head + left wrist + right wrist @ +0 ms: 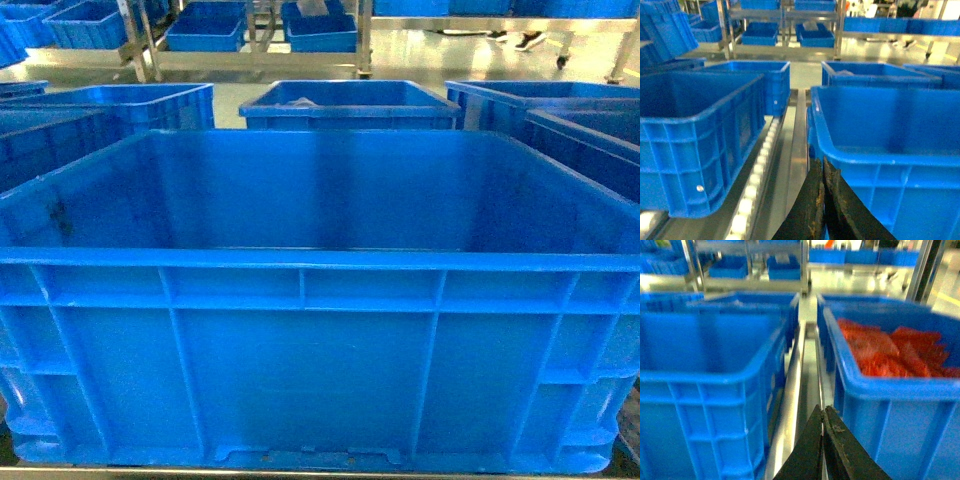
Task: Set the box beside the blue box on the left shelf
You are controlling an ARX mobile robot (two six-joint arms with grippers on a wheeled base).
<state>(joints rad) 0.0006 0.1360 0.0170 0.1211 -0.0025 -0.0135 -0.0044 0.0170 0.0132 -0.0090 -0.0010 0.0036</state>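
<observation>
Ribbed, thick-rimmed bright blue box [320,370] sits empty; left gripper [823,200] and right gripper [823,440] fingers together.

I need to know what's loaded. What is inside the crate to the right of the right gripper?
The crate holds a heap of orange-red items, too blurred to identify. Whatever lies beneath that heap is covered.

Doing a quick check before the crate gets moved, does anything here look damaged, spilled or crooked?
Nothing stands out. The big blue crate sits level and empty, apart from a dark scuff inside its left wall. The neighbouring crate holds red-orange contents inside its walls, nothing spilled. Both hands, left and right, look shut, holding nothing.
</observation>
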